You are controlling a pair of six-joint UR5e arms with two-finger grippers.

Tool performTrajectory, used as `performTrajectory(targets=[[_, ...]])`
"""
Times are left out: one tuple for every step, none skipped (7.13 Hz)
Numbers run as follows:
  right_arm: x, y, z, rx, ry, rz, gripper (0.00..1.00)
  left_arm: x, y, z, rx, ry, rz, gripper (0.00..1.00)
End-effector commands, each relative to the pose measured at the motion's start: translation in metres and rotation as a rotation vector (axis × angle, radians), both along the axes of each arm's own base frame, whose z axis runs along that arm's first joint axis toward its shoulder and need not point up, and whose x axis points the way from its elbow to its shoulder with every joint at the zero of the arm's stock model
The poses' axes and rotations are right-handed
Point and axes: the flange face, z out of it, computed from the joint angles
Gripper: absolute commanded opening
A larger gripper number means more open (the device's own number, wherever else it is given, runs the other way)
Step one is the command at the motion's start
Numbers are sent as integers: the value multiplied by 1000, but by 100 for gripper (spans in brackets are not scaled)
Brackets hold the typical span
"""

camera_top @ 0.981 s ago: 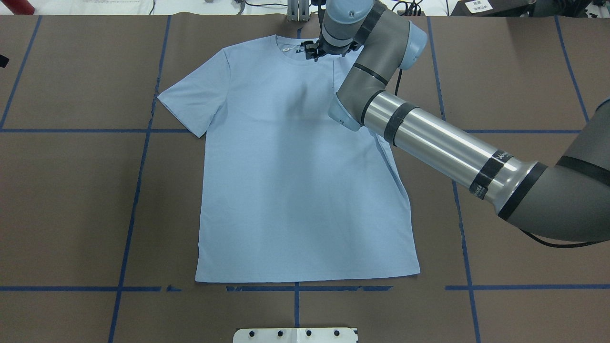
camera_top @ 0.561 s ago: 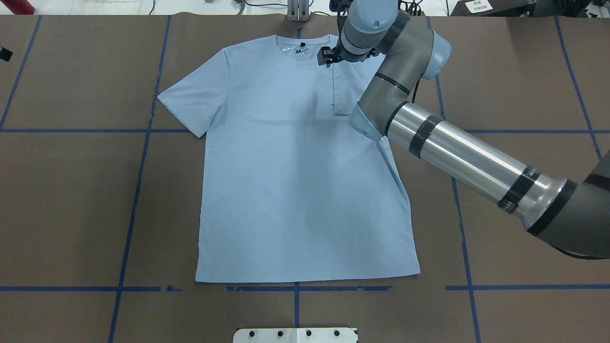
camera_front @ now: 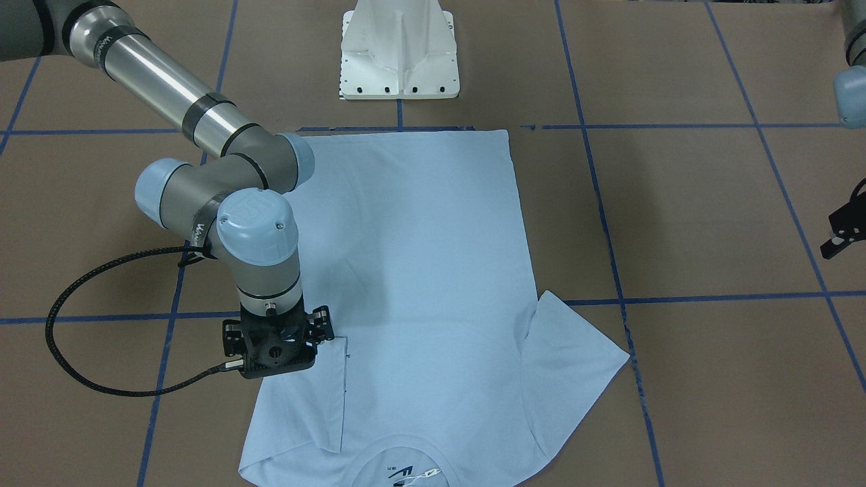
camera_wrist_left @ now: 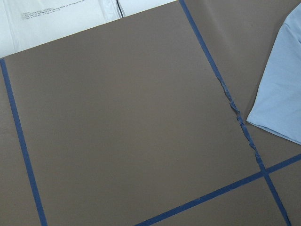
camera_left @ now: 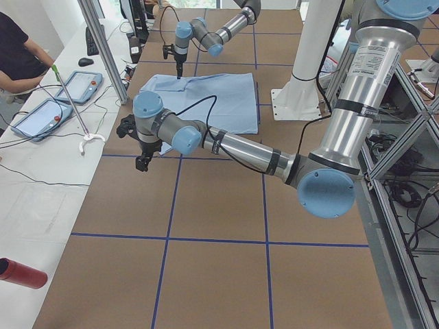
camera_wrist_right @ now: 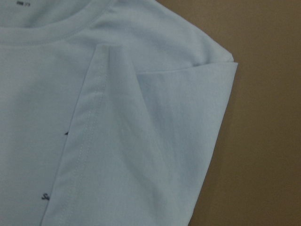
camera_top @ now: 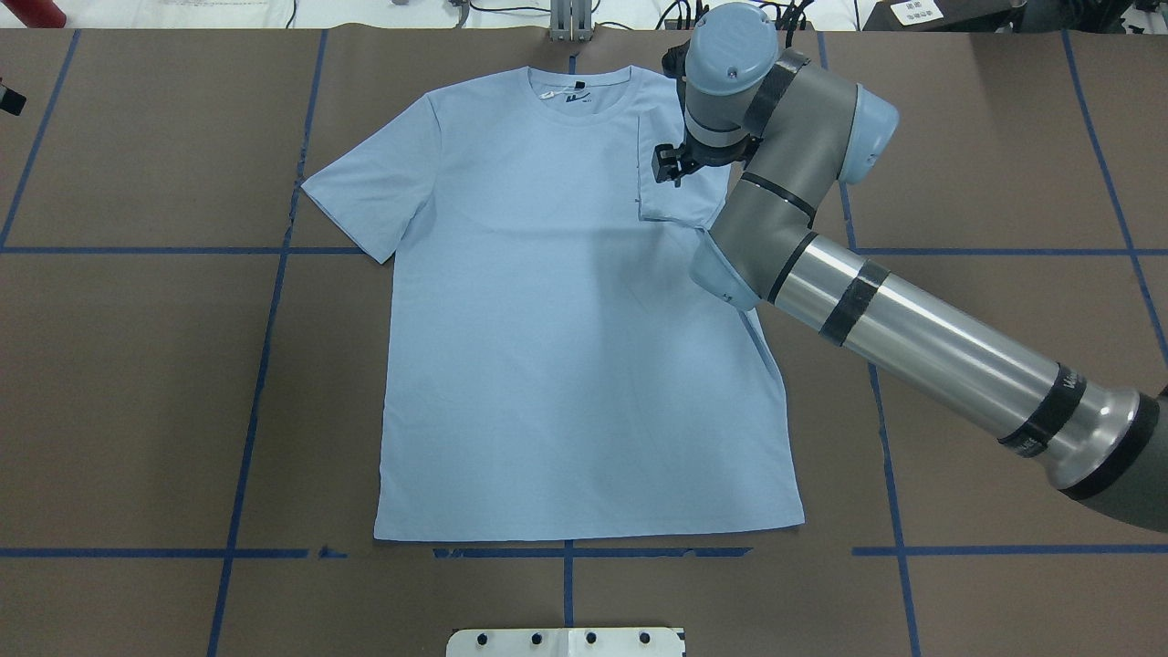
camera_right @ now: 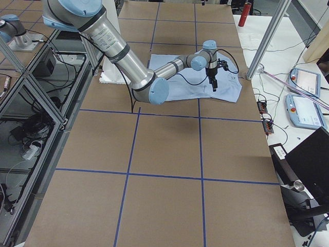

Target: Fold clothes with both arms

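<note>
Right fingers [camera_right: 214, 82] shifted from neck label [camera_top: 548, 93] to folded sleeve [camera_top: 675, 196]; open and hovering above the cloth.

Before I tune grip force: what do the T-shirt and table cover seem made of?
T-shirt: soft matte knit, perhaps cotton; it lies limp, with stitched hems. Table cover: matte brown paper or card, judging by its thin flat sheet edge; blue tape lines cross it.
</note>
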Motion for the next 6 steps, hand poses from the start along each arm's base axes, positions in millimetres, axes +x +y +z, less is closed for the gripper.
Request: performTrajectory(targets=[[-24, 27, 12, -25, 66, -79, 100, 0, 0, 1, -2, 0, 0, 100], [-24, 28, 11, -34, 72, -87, 100, 0, -1, 3, -4, -1, 1, 100], [-23, 29, 12, -57, 95, -90, 100, 0, -1, 4, -7, -1, 1, 100], [-22, 30, 15, -58, 112, -107, 100, 1, 0, 3, -4, -1, 3, 100], [-21, 30, 22, -69, 133, -113, 100, 0, 0, 3, -4, -1, 1, 100], [-19, 31, 33, -86, 157, -113, 100, 1, 1, 0, -5, 18, 12, 100]])
